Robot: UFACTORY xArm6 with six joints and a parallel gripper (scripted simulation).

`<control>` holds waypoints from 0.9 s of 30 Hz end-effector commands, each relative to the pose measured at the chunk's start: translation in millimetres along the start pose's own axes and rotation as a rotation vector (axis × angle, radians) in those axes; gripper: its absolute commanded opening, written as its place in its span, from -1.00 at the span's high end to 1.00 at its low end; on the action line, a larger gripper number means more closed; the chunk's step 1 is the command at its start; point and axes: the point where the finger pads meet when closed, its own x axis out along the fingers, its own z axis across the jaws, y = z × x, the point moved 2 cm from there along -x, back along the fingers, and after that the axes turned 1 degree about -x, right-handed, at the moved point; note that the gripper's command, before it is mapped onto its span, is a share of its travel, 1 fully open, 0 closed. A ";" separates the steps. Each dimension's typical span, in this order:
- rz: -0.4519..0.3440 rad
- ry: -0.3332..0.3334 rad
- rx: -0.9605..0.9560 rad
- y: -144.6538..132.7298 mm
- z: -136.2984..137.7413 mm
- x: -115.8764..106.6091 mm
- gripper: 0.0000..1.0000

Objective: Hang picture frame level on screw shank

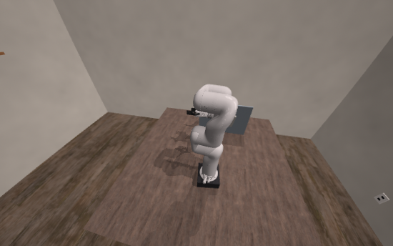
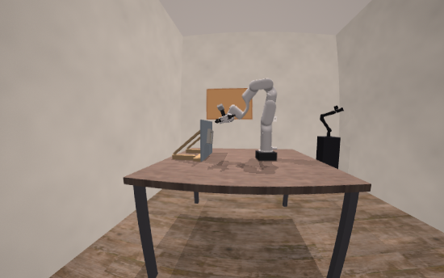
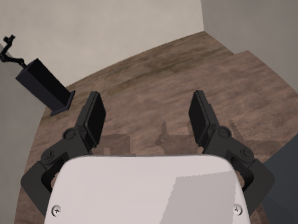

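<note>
A blue-grey upright panel (image 1: 243,119) (image 2: 204,139) stands on the table; its dark edge (image 3: 286,177) shows at the lower right of the wrist view. A small pale flat piece, which looks like the picture frame (image 2: 210,136), is against the panel's robot-facing side in the exterior view. Its contact with the screw and whether it is level cannot be told. The screw is not visible. In the top view the arm hides the middle of the panel. My gripper (image 1: 193,112) (image 2: 224,119) (image 3: 146,101) is open and empty, near the panel's top-edge height, on its robot-facing side.
Wooden braces (image 2: 186,141) support the panel from behind. The arm's black base (image 1: 209,184) (image 2: 266,156) stands on the wooden table (image 1: 257,200) (image 2: 238,178). A black pedestal (image 2: 328,149) (image 3: 42,82) with a small black arm stands beyond the table. An orange-brown board (image 2: 222,101) is by the far wall.
</note>
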 end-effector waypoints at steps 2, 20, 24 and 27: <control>0.073 -0.068 0.102 3.2 12.9 -7.2 -1.00; 0.592 -0.424 0.686 -10.9 88.8 -96.6 -1.00; 0.692 -0.475 0.773 -18.3 98.4 -117.1 -1.00; 0.744 -0.501 0.815 -22.6 102.7 -127.9 -1.00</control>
